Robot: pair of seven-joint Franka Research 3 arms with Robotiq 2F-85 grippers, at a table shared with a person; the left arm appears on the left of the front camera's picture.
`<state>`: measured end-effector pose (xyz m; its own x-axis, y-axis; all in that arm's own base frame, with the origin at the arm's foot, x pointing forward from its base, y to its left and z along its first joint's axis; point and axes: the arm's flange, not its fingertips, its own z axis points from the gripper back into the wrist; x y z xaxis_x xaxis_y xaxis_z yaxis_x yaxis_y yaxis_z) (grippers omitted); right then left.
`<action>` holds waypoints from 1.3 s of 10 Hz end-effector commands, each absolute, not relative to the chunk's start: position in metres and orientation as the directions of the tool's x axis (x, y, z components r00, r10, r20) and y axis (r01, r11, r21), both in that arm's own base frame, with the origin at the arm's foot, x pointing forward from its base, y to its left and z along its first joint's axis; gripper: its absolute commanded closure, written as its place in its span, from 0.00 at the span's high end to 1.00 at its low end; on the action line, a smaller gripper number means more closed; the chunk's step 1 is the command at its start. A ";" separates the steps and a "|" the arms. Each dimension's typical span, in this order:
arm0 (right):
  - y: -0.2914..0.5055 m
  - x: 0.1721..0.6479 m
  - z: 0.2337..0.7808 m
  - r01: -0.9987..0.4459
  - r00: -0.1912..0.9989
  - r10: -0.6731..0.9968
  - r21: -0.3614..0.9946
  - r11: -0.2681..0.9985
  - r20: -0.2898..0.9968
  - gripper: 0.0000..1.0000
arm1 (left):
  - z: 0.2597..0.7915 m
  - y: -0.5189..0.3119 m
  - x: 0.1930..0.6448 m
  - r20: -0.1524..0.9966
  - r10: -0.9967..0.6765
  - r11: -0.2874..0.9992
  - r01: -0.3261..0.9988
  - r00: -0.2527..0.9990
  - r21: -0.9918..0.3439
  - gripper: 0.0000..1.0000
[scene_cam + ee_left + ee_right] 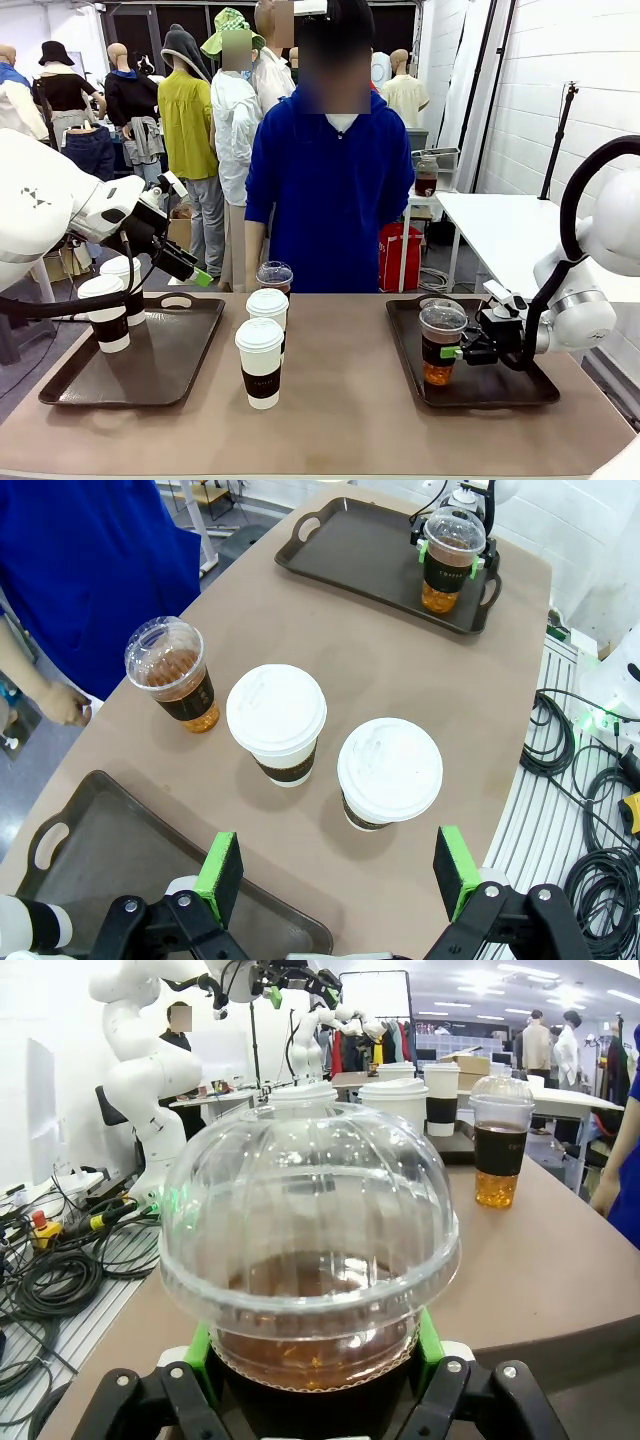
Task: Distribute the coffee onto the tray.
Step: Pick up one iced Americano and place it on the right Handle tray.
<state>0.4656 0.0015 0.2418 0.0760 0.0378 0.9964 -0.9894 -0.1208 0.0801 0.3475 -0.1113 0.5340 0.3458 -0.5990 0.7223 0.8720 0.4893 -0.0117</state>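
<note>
Right gripper (447, 352) clamped on clear dome-lidded plastic cup of dark drink (441, 322). Cup seems set down on right dark brown tray (520, 392), so likely next: let go, lift clear.

Left gripper (337, 872) spread wide, empty.

Two white lidded paper cups with brown bands (276, 720) and second clear cup (172, 675) stand mid-table, not yet on any tray.

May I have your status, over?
Left gripper open near left tray. Right gripper shut on clear cup on right tray. Two white cups, second clear cup mid-table. Nothing blocking.

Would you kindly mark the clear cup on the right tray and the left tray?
clear cup on the right tray (437, 348), front view, on its dark band.
left tray (165, 368), front view, on its bare floor.
</note>
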 end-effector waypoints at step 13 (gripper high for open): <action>-0.007 0.452 0.236 -0.985 0.122 0.033 0.125 -0.121 0.992 1.00 | 0.533 -0.110 0.349 0.732 -0.592 0.475 0.879 0.338 -0.022 1.00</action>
<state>0.4627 -0.0015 0.2330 0.0986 0.0324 0.9946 -0.9880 -0.1165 0.1017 0.3475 -0.1113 0.5340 0.3459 -0.5989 0.7223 0.8720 0.4893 -0.0118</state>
